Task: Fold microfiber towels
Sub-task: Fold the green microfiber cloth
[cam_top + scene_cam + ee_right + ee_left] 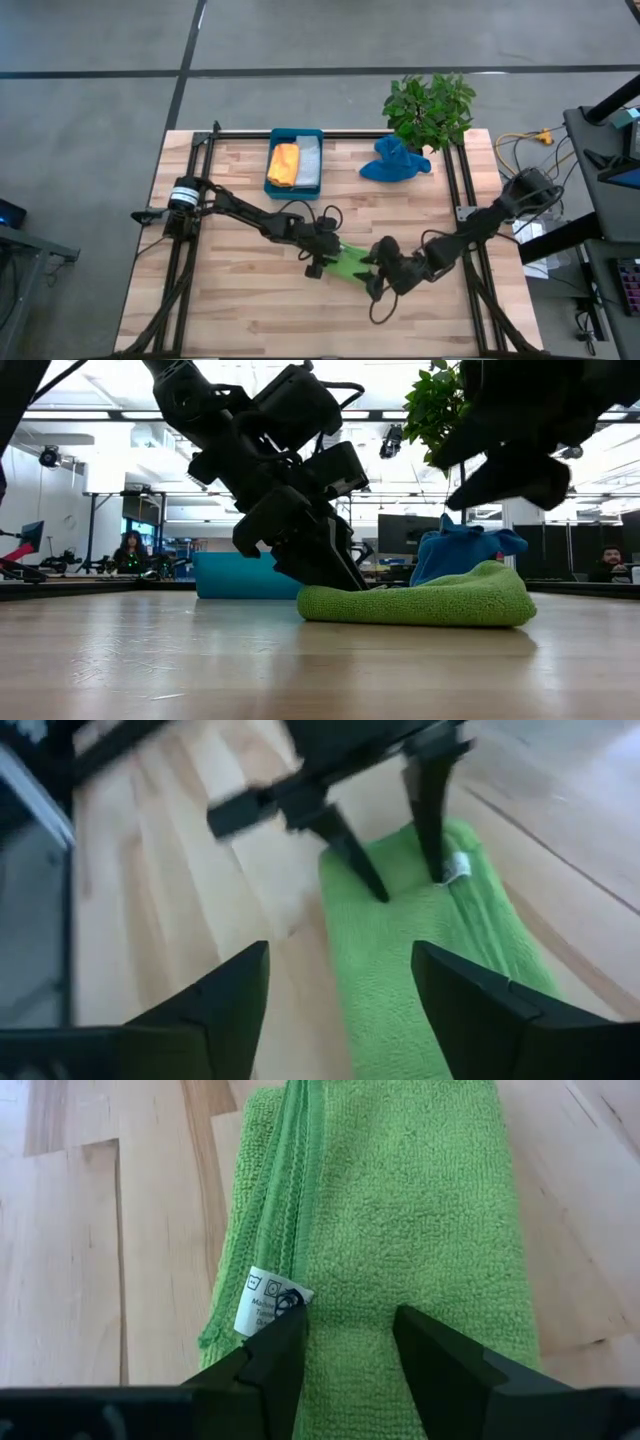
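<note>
Overhead arrangement: the wooden table (250, 310) carries a folded lime green towel (349, 262) lying flat near the middle of its near half, with both arms converging on it. The left gripper (322, 262) stands at the towel's left end; in the left wrist view its two dark fingers (275, 1355) are parted and rest on the green cloth (400, 1210) with nothing pinched between them, one fingertip just beside the white care label (262, 1300) at the stacked hemmed edges. From table height, these fingers (330, 565) slant down to touch the left end of the towel (420, 600), which shows as a low, rounded pad.

The right gripper (385, 272) is at the towel's right end (raised clear of the cloth in the low view (505, 475)). Its fingers (225, 995) are spread wide and released, hanging above the table and the near end of the green strip (420, 980), with the left gripper (400, 840) visible beyond.

Far side of the table: a teal tray (295, 135) holds the orange towel (284, 163) on the left and the grey towel (308, 163) on the right, folded, side by side. The blue towel (394, 162) lies crumpled to the right of the tray, just in front of a potted plant (430, 108).
</note>
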Robot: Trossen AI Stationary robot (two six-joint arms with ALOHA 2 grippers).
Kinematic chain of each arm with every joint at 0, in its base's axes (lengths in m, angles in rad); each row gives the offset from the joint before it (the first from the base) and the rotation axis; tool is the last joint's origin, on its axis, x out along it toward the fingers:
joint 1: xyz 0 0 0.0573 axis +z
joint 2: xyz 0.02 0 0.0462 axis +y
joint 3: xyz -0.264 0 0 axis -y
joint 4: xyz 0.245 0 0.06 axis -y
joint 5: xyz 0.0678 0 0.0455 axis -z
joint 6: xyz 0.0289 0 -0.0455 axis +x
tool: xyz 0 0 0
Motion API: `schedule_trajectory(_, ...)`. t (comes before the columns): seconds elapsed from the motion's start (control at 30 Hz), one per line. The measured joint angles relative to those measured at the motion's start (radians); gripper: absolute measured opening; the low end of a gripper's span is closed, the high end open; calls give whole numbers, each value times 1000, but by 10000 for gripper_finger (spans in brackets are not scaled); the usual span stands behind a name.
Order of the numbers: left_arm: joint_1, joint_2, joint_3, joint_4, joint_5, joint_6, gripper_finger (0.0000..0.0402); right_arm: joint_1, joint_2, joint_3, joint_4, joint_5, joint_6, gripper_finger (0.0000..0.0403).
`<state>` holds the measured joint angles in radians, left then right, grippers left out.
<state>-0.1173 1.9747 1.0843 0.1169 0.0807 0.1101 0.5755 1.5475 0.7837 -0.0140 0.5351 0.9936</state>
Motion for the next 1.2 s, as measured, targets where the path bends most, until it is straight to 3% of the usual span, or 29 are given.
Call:
schedule_trajectory(0.1, 0, 0, 0, 0, 0, 0, 148, 0, 61, 22, 9, -9, -102, 253)
schedule_trajectory(0.33, 0, 0, 0, 1, 1, -2, 148, -16, 176, 42, -7, -10, -123, 294)
schedule_trajectory(0.57, 0, 0, 0, 0, 1, -3, 148, -15, 188, 43, -130, -19, -119, 331)
schedule_trajectory(0.8, 2, 0, 0, -5, 1, -10, 148, -20, 185, 43, -195, -18, -127, 336)
schedule_trajectory(1.07, 52, -3, 0, -72, 3, -338, 148, -15, 136, 45, -196, -10, -6, 336)
schedule_trajectory(1.2, 57, -3, 0, -79, -7, -453, 148, -8, 107, 45, -172, -11, 142, 336)
